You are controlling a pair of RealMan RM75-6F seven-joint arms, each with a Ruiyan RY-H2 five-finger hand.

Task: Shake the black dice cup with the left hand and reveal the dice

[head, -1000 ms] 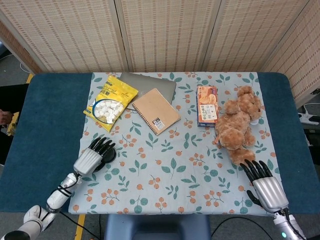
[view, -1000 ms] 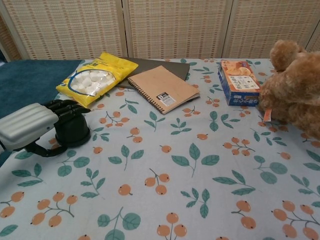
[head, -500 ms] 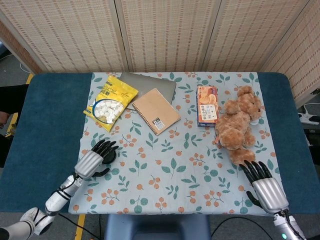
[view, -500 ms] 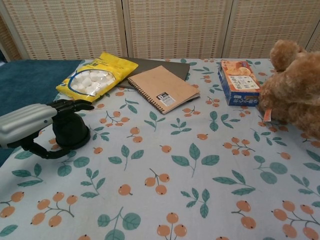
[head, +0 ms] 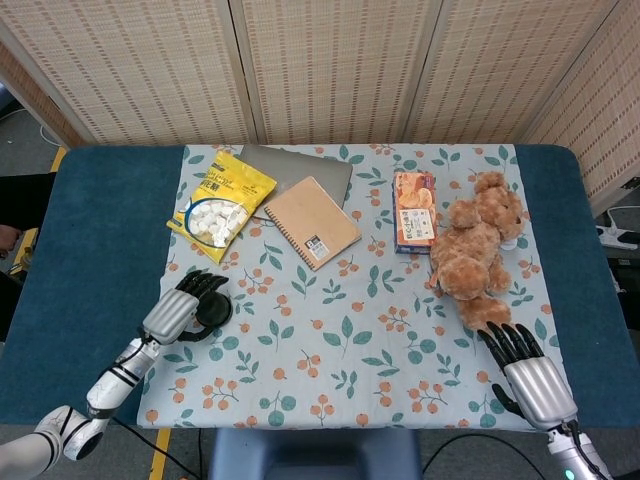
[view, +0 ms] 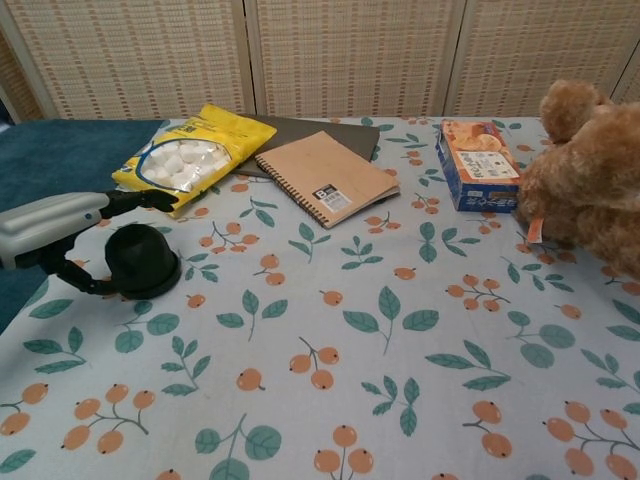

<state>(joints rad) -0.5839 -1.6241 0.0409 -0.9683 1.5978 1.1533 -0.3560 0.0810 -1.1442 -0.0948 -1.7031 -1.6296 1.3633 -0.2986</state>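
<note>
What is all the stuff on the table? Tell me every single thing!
Dice cup: one, black, upside down near the left edge of the cloth.
Marshmallow bag: one, yellow, far left.
Notebook: one, tan, spiral-bound, middle back.
Folder: one, grey, under the notebook and bag.
Snack box: one, orange and blue, beside the bear.
Teddy bear: one, brown, right side.
Tablecloth: one, pale with an orange fruit print, on a blue table.
Left hand: open, at the left side of the cup.
Right hand: open, near the right corner.
</note>
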